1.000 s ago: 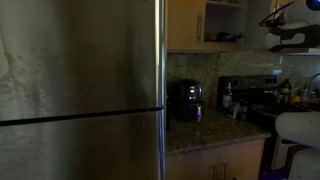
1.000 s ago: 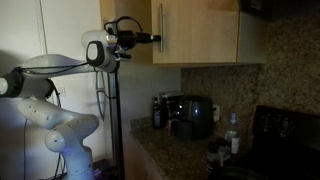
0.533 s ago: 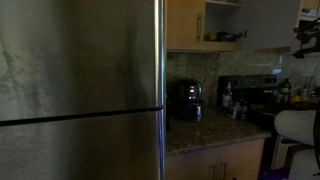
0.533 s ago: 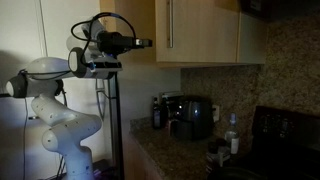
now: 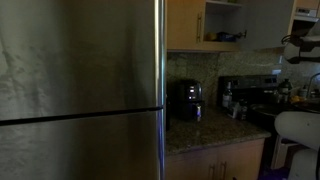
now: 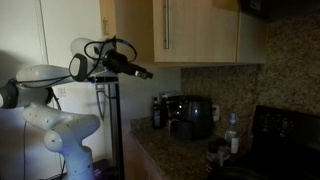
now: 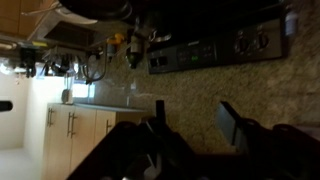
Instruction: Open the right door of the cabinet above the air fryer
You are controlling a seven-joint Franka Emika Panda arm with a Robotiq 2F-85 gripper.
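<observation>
Hand (image 6: pixel 148 73) spread and empty, apart from the right door (image 6: pixel 200 30), long axis upright, panel ajar from the cabinet (image 5: pixel 224 22).

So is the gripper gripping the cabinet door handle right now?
No, the gripper hangs below and to one side of the door handle, clear of it.

In both exterior views there is one squat black air fryer (image 5: pixel 187 100) on one speckled stone counter (image 5: pixel 200 135), and one honey-brown wooden wall cabinet (image 6: pixel 200 35) above. One big steel fridge (image 5: pixel 80 90) fills the left. Several slim metal bar handles show.
</observation>
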